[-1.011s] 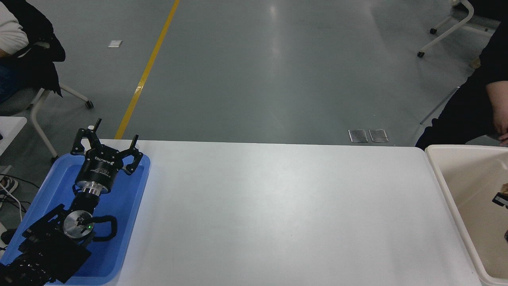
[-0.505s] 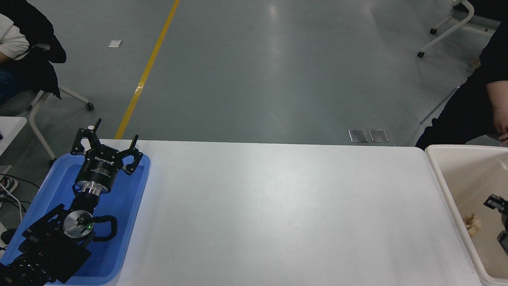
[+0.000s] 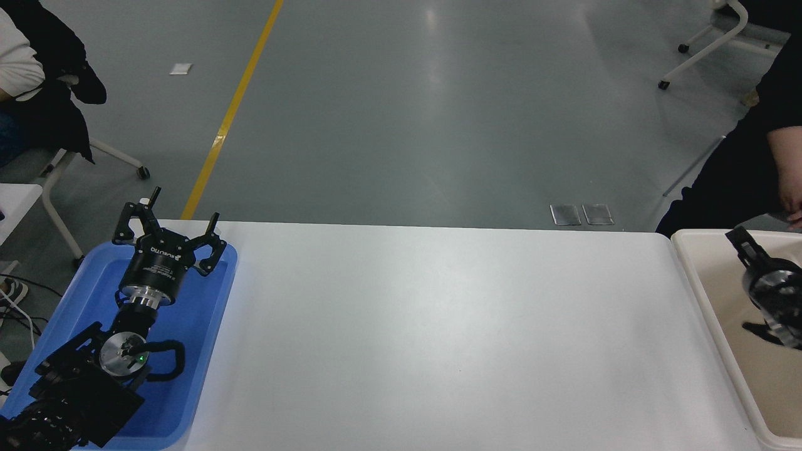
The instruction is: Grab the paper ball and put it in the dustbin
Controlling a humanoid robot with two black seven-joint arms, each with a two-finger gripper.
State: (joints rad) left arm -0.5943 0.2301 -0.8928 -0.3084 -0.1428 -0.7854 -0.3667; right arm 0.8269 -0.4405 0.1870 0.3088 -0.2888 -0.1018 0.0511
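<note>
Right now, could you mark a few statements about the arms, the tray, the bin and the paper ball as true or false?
1. The left gripper is open above the blue tray's far end. True.
2. The paper ball lies in the middle of the table. False: no ball shows on the table, and none shows in the visible part of the dustbin either.
3. The right gripper is over the dustbin at the right edge. True.
4. The dustbin stands on the table's left side. False: it is at the right end; the tray is at the left.
5. A person's hand is reaching into the tray. False: only the left arm is over it.
</note>
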